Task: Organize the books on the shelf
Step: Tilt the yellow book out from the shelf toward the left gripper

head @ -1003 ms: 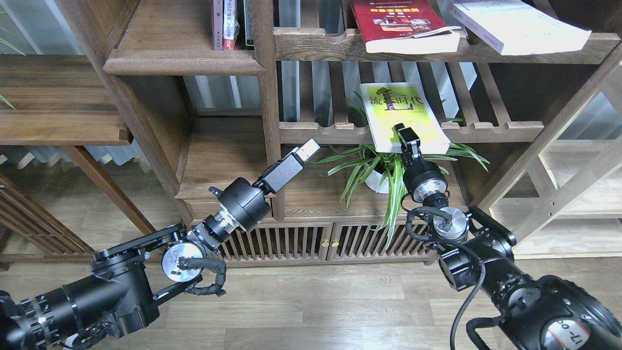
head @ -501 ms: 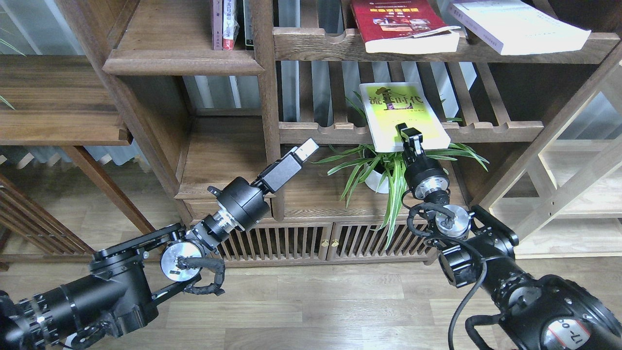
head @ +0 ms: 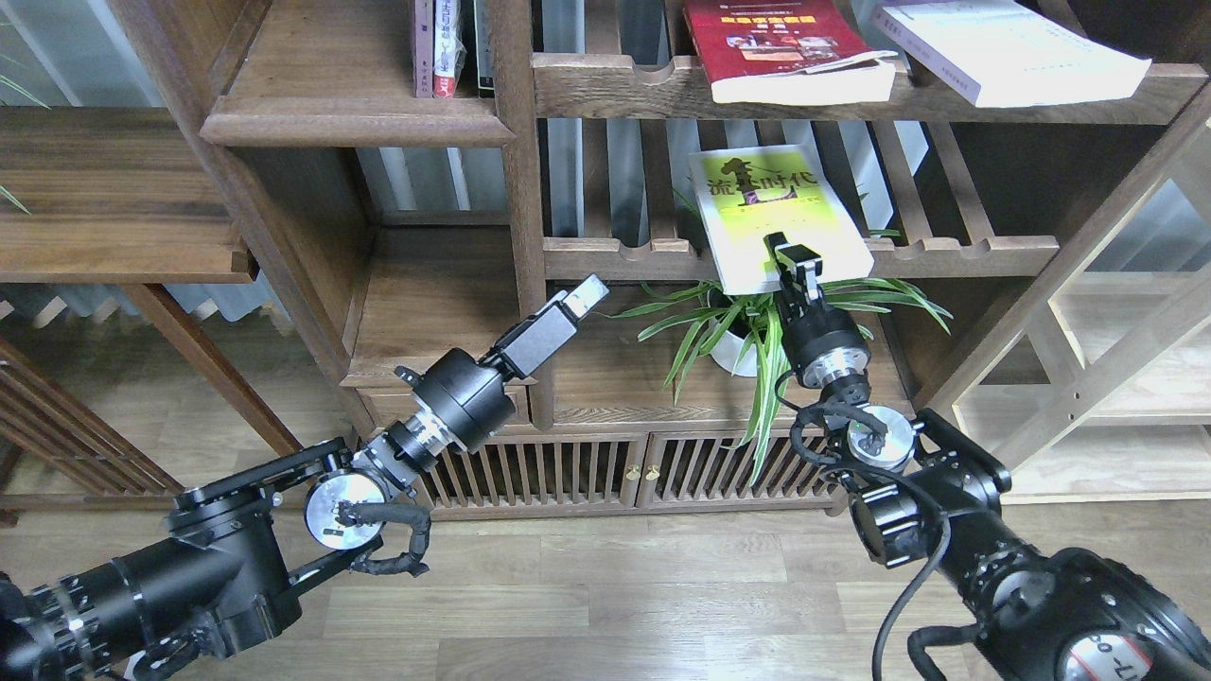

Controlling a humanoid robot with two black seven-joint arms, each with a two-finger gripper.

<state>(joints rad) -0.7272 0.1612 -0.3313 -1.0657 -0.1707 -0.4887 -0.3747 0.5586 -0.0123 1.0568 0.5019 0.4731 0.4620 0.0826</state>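
The yellow-green book (head: pixel 757 203) with black characters lies tilted on the middle slatted rack (head: pixel 946 253), its near edge over the front rail. My right gripper (head: pixel 793 263) is shut on that near edge. The red book (head: pixel 771 43) and the white book (head: pixel 1003 47) lie flat on the upper slatted rack (head: pixel 615 85). The solid dark-brown shelf (head: pixel 312 76) with the moulded front edge is at the upper left. My left gripper (head: pixel 588 291) hangs in front of the upright post, holding nothing; its fingers cannot be told apart.
Thin volumes (head: pixel 445 47) stand at the right end of the solid shelf. A potted spider plant (head: pixel 747 331) sits right under the yellow-green book and my right wrist. A vertical post (head: pixel 520 208) divides the left bays from the racks. A low cabinet (head: pixel 587 468) is below.
My right gripper has closed on the yellow-green book and begun to lift it, up and a little left. My left arm has drifted slightly down and left.
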